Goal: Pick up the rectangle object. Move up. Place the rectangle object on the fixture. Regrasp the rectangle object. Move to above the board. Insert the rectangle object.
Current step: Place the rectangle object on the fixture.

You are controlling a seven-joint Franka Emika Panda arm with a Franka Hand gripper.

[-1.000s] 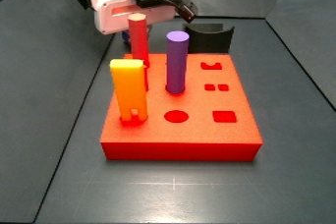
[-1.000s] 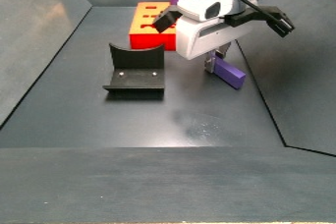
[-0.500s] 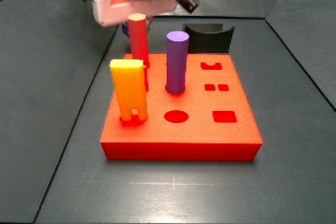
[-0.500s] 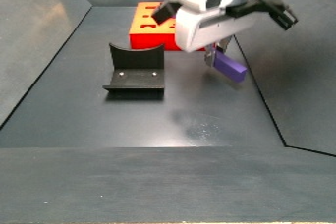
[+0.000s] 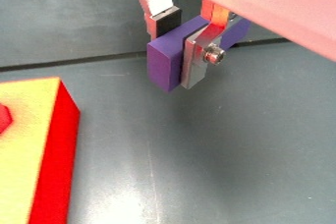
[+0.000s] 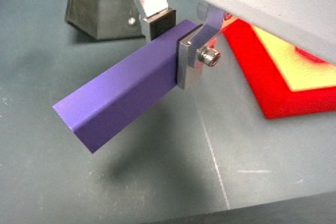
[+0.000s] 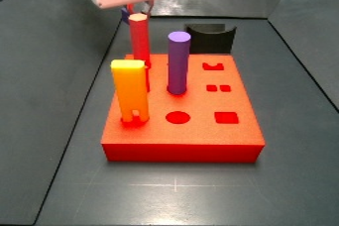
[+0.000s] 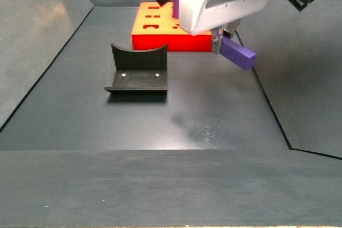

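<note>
The rectangle object [image 6: 116, 98] is a purple flat-sided bar, and my gripper [image 6: 175, 43] is shut on one end of it. In both wrist views it hangs above the dark floor, with the silver fingers [image 5: 198, 53] pressed on its two flat sides. In a side view the rectangle object [image 8: 241, 55] slants down below the gripper [image 8: 225, 38], lifted off the floor, to the right of the fixture [image 8: 138, 72] and in front of the board [image 8: 166, 33]. The gripper [image 7: 135, 10] is high behind the board [image 7: 185, 131]; the black fixture [image 7: 212, 38] stands at the back.
On the board stand a yellow-orange peg [image 7: 129, 91], a round purple cylinder [image 7: 177, 61] and a red peg [image 7: 139, 38]. Dark sloped walls enclose the floor. The fixture [image 6: 112, 7] and the board's corner [image 6: 282, 71] flank the held bar.
The gripper has risen straight up with the purple bar in it; the bar, near the floor a second ago, now hangs well above it.
</note>
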